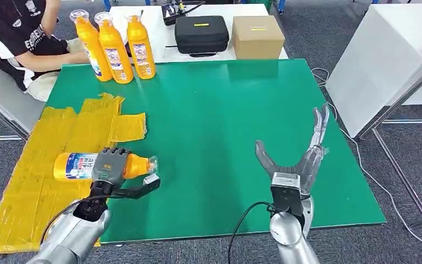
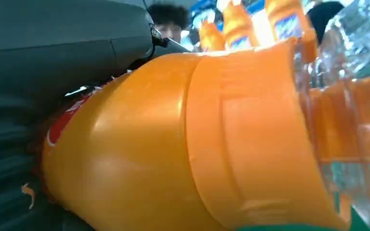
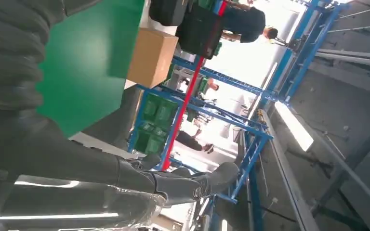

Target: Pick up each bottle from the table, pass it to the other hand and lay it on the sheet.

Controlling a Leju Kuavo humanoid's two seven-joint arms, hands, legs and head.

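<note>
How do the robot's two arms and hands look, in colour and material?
Both arms are silver metal. The left hand has a grey smooth back and dark fingers. The right hand looks grey with partly translucent fingers. A black cable loops beside the right wrist.

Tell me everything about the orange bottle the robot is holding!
The orange bottle looks like plastic, with a blue and white label and a clear cap. It lies on its side, cap pointing toward the middle of the green table. The left robot hand grips it around the middle, at the edge of the yellow sheet. Whether it touches the sheet is unclear.
</note>
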